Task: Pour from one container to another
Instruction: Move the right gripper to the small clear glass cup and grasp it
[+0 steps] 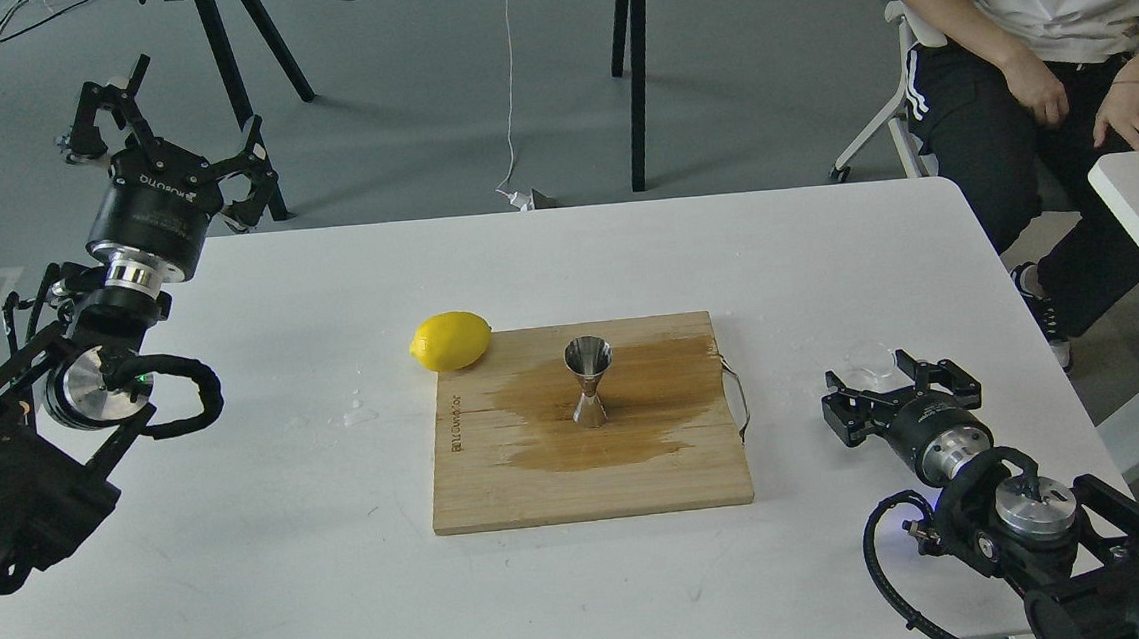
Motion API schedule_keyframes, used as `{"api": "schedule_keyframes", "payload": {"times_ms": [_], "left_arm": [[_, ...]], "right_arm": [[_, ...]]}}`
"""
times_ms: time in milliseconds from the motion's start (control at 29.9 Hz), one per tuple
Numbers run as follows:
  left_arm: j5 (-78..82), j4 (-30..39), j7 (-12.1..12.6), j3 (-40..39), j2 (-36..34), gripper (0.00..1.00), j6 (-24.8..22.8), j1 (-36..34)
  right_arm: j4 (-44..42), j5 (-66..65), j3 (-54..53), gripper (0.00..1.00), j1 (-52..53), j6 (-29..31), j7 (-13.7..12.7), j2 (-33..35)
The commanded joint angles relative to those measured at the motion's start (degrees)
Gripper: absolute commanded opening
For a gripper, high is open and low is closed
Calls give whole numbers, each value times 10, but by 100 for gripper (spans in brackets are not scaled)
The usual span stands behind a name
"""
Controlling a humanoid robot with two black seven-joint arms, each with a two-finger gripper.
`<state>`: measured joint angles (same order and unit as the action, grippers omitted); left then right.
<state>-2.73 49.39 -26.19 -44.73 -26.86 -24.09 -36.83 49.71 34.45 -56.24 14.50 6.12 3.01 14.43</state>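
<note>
A small clear glass cup sits on the white table at the right, hard to make out against the surface. My right gripper is open right at it, fingers spread on either side of its near rim, with nothing gripped. The shiny steel jigger stands upright in the middle of the wooden board, on a large wet stain. My left gripper hangs open and empty above the table's far left corner, well away from both.
A yellow lemon lies against the board's far left corner. Small water drops dot the table left of the board. A metal handle sticks out of the board's right edge. A seated person is at the far right.
</note>
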Motion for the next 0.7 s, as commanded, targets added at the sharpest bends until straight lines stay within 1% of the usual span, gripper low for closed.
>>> {"api": "schedule_keyframes", "payload": {"times_ms": [0,167,301,468,535,601,668], "left_arm": [[0,0,0,0,1,100,0,0],[1,0,0,0,1,100,0,0],[1,0,0,0,0,100,0,0],[1,0,-1,0,-1,100,0,0],[1,0,-1,0,-1,100,0,0],[1,0,-1,0,-1,100,0,0],[1,0,-1,0,-1,100,0,0]], "right_arm": [[-22,0,-1,84,12,2,-1,0],[-30,0,3,84,21,3,-2,0],[-48,0,4,84,26,6,-2,-15],[-51,0,3,80,26,10,-2,-17],[-52,0,3,77,26,10,-1,-19],[-52,0,1,67,26,9,-1,-23],[-52,0,1,62,26,8,0,-24]]}}
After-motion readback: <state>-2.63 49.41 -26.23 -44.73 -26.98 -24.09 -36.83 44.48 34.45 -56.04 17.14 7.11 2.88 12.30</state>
